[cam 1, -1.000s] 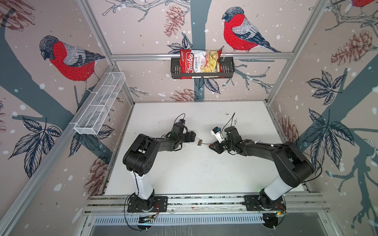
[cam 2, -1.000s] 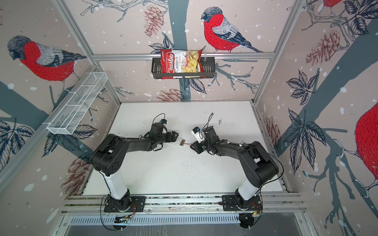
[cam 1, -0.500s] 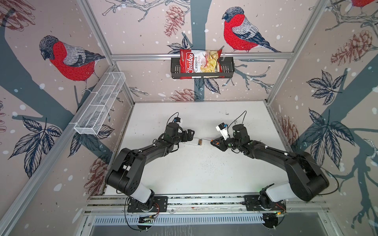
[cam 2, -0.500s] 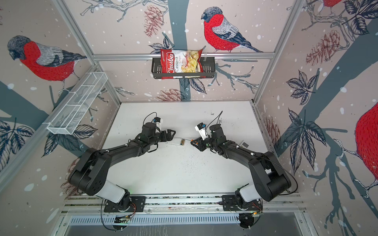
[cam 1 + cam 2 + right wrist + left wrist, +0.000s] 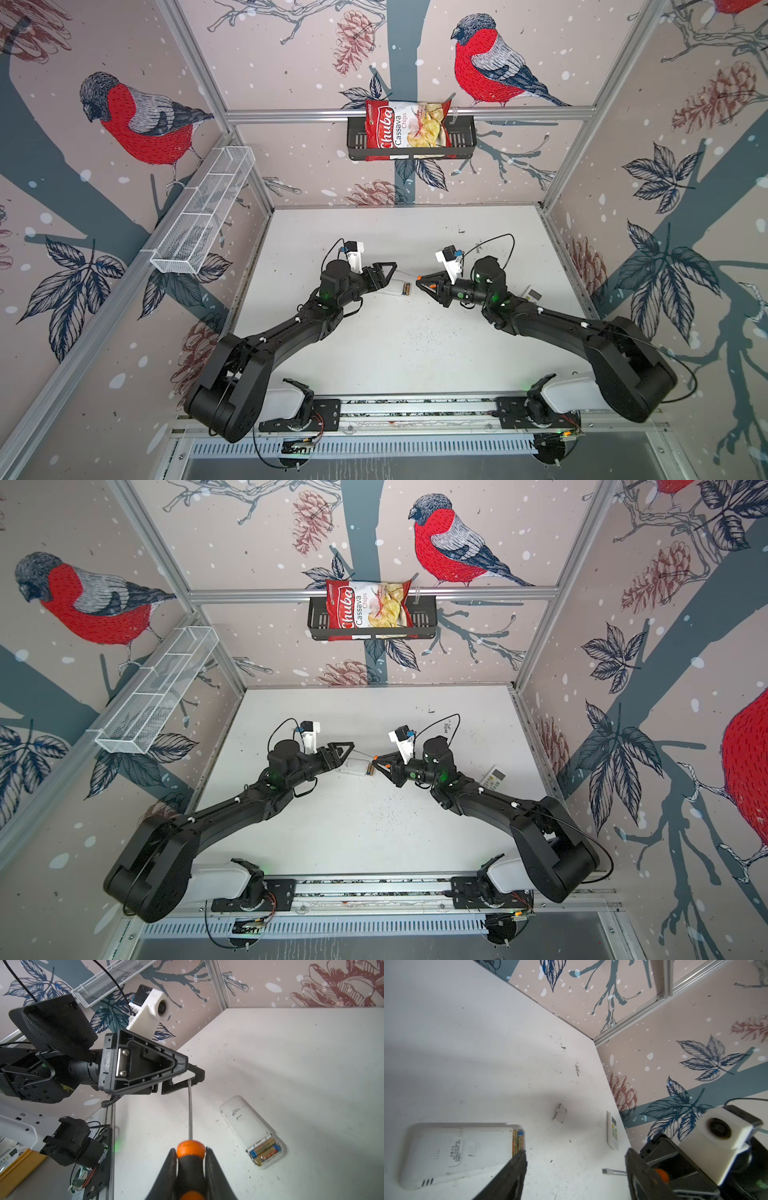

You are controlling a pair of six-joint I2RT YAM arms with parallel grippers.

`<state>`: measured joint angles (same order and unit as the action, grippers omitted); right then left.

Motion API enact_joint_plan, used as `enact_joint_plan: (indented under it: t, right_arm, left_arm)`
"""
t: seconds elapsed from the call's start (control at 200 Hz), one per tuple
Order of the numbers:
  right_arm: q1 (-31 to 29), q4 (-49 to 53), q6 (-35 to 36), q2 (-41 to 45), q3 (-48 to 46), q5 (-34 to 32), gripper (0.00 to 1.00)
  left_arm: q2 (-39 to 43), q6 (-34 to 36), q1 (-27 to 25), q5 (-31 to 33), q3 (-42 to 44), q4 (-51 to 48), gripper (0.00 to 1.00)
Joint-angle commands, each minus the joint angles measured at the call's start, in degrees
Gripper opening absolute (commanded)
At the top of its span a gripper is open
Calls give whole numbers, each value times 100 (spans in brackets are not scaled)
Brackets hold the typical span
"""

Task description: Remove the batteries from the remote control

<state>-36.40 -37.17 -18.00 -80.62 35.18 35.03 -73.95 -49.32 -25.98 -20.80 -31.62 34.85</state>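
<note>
The white remote control (image 5: 395, 286) (image 5: 352, 766) lies face down mid-table with its end compartment uncovered. Two batteries (image 5: 265, 1150) (image 5: 518, 1140) sit side by side in it, gold with blue ends. My left gripper (image 5: 575, 1155) (image 5: 388, 272) hovers at the remote's battery end, open and holding nothing; one fingertip (image 5: 519, 1157) overlaps the batteries in the left wrist view. My right gripper (image 5: 191, 1154) (image 5: 420, 282) is shut on the orange-and-black screwdriver (image 5: 190, 1151). The screwdriver's steel shaft (image 5: 189, 1109) reaches between the left gripper's fingers.
A small white cover piece (image 5: 559, 1115) lies beyond the remote. A second remote (image 5: 532, 294) (image 5: 612, 1132) rests by the right wall. A black basket with a chips bag (image 5: 409, 124) hangs on the back wall, and a white wire basket (image 5: 203, 212) on the left wall.
Both arms have raised their grippers, elbows dropping toward the front rail. The right gripper with the screwdriver has risen away from the remote. The left gripper's jaws have narrowed somewhat.
</note>
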Motion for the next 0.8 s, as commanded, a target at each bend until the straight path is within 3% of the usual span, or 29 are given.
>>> enact_joint_plan:
  t: [0.0, 0.38, 0.645, 0.795]
  right_arm:
    - [-71, -801, -210, -89, 32, -136, 0]
    - [-348, -1238, -294, -520, 335, -213, 0]
    - [-394, -1434, -236, -862, 457, -156, 0]
    - [-394, -1934, -393, -1027, 401, -76, 0]
  left_arm:
    - [193, -473, -97, 266, 79, 525, 74]
    - [109, -1174, -260, 513, 330, 1344, 56]
    - [89, -1220, -468, 843, 234, 1387, 51]
    - [-160, -1569, -549, 966, 402, 1968, 45]
